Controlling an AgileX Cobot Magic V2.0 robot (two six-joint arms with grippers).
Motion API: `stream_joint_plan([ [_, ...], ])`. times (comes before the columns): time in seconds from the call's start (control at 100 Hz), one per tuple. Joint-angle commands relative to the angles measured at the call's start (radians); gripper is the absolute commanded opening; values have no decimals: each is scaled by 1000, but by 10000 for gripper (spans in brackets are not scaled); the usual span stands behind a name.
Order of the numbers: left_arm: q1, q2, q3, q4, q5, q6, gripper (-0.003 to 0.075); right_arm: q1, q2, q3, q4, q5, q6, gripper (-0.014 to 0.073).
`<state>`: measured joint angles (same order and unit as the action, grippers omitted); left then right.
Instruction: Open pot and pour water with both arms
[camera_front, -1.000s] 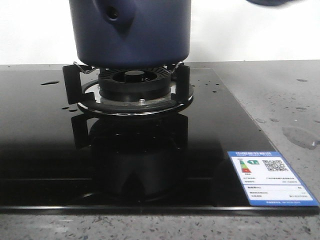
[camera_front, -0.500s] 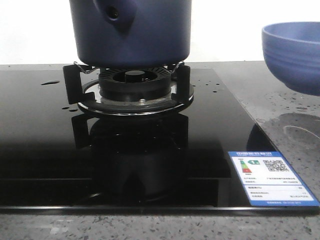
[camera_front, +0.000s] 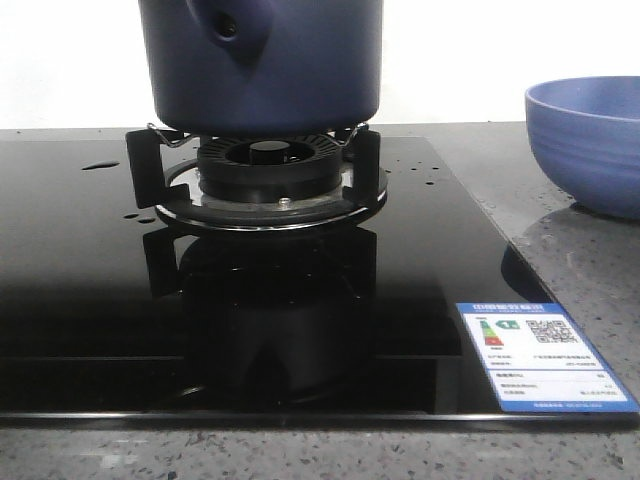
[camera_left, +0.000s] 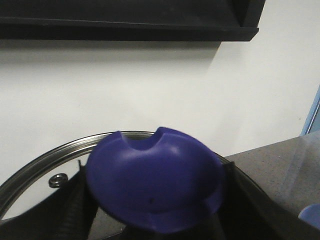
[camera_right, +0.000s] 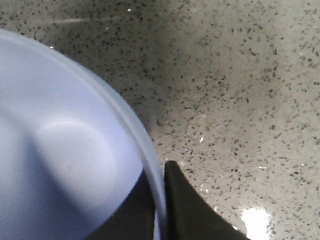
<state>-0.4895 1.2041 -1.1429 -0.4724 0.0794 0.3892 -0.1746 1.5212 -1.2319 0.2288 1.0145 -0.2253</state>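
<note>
Your pot sits on the burner, far centre. Your left jaws clamp the lid knob. Your right jaws pinch the bowl rim, right, on the speckled surface.

Periwinkle bowl on speckled counter

A kitchen; gas hob set in speckled stone counter.

The periwinkle bowl, in the air a second ago, has come down at 3 o'clock onto the table
</note>
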Motion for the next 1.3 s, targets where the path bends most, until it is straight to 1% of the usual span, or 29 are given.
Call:
stream_joint_plan([
  [0.0,-10,-25,-42,-2,-106,1,358,-6,-33,-22,7,-25,-1,-55],
  [0.39,-10,-25,-42,-2,-104,1,358,-6,-6,-22,6,-14,-1,-55],
  [0.46,-10,-25,-42,-2,-102,1,358,-6,-4,-22,10,-14,-1,-26],
  [0.5,-10,-25,-42,-2,-102,1,358,-6,-6,-22,10,-14,-1,21],
  [0.55,-10,-25,-42,-2,-98,1,358,-6,-6,-24,10,-16,-1,106],
  [0.58,-10,-25,-42,-2,-96,1,358,-6,-6,-26,10,-16,-1,183],
  [0.6,-10,-25,-42,-2,-96,1,358,-6,-6,-29,10,-13,-1,218],
  [0.65,-10,-25,-42,-2,-92,1,358,-6,-6,-46,10,-1,-1,357],
  [0.68,-10,-25,-42,-2,-89,1,358,-6,-8,-59,10,8,-1,414],
  [0.72,-10,-25,-42,-2,-87,1,358,-6,-16,-81,12,21,-1,472],
  [0.75,-10,-25,-42,-2,-85,1,358,-6,-22,-97,12,24,-1,491],
  [0.88,-22,-24,-42,-2,-79,1,358,-6,-73,-164,30,50,-1,487],
  [0.94,-38,-16,-42,-2,-85,1,358,-6,-106,-181,60,49,-1,487],
  [1.08,-84,27,-42,-2,-105,1,358,-6,-182,-183,102,32,-1,487],
  [1.29,-133,121,-42,-2,-169,1,358,-6,-261,-183,102,42,-10,486],
])
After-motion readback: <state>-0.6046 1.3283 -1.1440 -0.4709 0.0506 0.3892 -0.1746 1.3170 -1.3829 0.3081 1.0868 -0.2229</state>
